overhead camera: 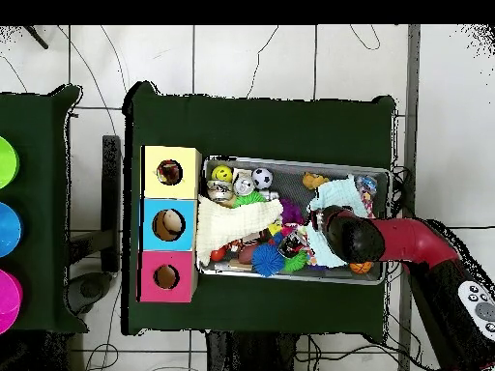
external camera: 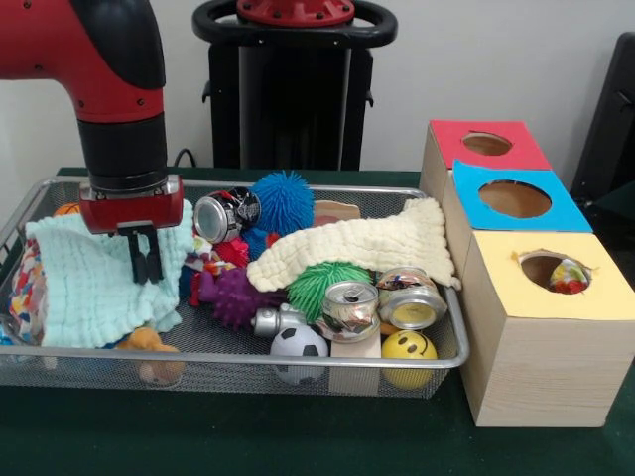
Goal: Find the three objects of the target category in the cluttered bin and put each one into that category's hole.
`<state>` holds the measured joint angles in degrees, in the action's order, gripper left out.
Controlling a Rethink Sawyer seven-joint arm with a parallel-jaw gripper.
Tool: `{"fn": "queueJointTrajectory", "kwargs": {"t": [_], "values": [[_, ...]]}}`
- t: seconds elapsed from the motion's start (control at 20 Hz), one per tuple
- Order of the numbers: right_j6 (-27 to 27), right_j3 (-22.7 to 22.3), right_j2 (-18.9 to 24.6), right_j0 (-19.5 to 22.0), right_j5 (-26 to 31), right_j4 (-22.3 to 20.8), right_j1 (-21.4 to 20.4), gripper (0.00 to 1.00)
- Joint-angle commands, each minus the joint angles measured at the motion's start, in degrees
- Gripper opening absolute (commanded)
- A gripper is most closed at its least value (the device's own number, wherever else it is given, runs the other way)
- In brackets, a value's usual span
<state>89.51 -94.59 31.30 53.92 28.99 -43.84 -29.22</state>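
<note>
- Dotted cloth (external camera: pixel 24 283) shows at the bin's (external camera: pixel 248 361) end farthest from the boxes, a white strip with coloured dots half tucked under the mint-green cloth (external camera: pixel 89 283); I judge it to be one of the three I am after.
- Another dotted piece seems to sit already inside the yellow box's hole (external camera: pixel 556 270), with bright specks showing through the opening.
- My gripper (external camera: pixel 147 256) hangs just over the mint-green cloth, its two dark fingers (external camera: pixel 140 260) close together and the cloth pinched between them.
- I would guess I am placed here because the green cloth covers what I need, so it has to be shifted or worked around.
- The cream knit cloth (external camera: pixel 357 248) lies near cans (external camera: pixel 349 305), spiky balls (external camera: pixel 283 201) and a small football (external camera: pixel 299 344), and may hide a third dotted cloth; I cannot see one.
- In the overhead view my arm (overhead camera: pixel 387 239) covers that end of the bin, so the target there is mostly hidden.
</note>
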Motion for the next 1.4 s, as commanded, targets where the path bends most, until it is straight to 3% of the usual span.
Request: {"fn": "queueJointTrajectory", "kwargs": {"t": [0.05,0.35,0.65,0.8,1.15,1.25,1.4], "values": [[-0.1,-8.4,-0.1,-0.2,1.2,1.5,-4.2,0.00],[7.4,-18.9,2.4,-3.3,11.5,17.4,-19.2,0.00],[12.9,-22.8,0.3,-9.1,17.3,29.9,-27.5,0.00],[15.5,-24.2,-1.1,-12.3,17.1,34.8,-29.4,0.00],[26.6,-28.7,-6.4,-24.4,13.6,47.0,-35.1,0.00],[27.5,-28.7,-8.0,-26.6,11.2,47.5,-34.6,0.00],[26.9,-27.4,-10.8,-28.1,5.4,44.7,-30.0,0.00]]}}
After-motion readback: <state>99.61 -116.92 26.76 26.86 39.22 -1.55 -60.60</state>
